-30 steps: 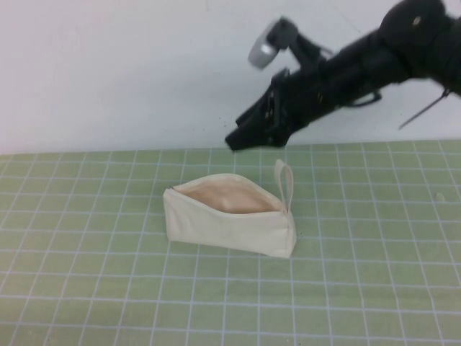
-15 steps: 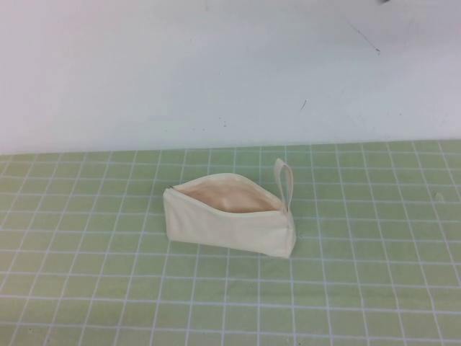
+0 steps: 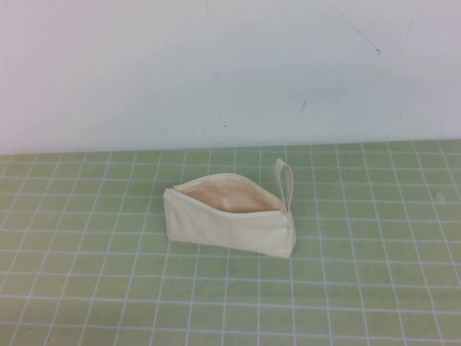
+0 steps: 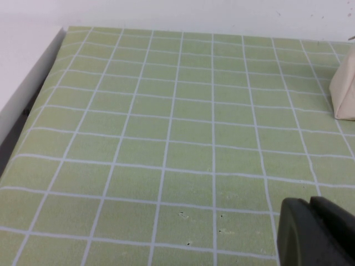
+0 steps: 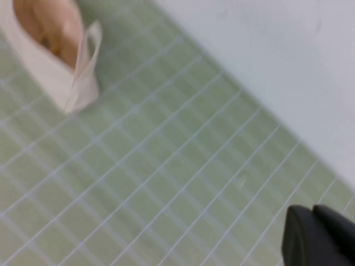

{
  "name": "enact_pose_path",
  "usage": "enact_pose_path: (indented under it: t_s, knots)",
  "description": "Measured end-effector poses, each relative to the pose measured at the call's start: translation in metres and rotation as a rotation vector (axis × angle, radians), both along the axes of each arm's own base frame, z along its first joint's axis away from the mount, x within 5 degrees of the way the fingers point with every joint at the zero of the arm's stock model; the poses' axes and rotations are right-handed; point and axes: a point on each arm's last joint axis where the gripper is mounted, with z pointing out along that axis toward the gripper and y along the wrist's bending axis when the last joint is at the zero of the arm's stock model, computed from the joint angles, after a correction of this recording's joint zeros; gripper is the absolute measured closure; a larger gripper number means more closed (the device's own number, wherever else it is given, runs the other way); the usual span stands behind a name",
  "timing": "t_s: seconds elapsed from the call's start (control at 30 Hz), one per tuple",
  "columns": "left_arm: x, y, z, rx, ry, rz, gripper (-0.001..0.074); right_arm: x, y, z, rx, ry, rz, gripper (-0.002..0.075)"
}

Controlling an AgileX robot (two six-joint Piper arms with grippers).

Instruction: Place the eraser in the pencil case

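The cream-white pencil case (image 3: 229, 222) lies on the green grid mat in the middle of the high view. Its zip is open, showing the peach lining (image 3: 229, 197), and its loop strap (image 3: 284, 180) is at the right end. One end shows in the left wrist view (image 4: 345, 88), and the open mouth shows in the right wrist view (image 5: 47, 39). I cannot make out the eraser as a separate block; a small dark-tan spot (image 5: 45, 42) sits inside the lining. My left gripper (image 4: 313, 208) is shut and empty over bare mat, far from the case. My right gripper (image 5: 313, 211) is shut and empty, well away from the case. Neither arm shows in the high view.
The green grid mat (image 3: 360, 288) covers the table up to a white back wall (image 3: 216, 72). The mat's left edge (image 4: 39, 83) drops off to a white surface in the left wrist view.
One second ago my right arm hung over the back of the case in the high view. It has since pulled away out of that view. The case has not moved.
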Motion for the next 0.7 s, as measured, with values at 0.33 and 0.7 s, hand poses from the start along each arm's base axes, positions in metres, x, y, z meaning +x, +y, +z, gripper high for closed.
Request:
enact_pose_path:
  t_s: [0.33,0.7]
  knots:
    - [0.0,0.0,0.0,0.0,0.0,0.0,0.0736,-0.065,-0.018,-0.102,0.134,-0.075,0.014,0.0726]
    - [0.0,0.0,0.0,0.0,0.0,0.0,0.0736,-0.085,-0.024,-0.163,0.214,-0.161,0.01,0.0726]
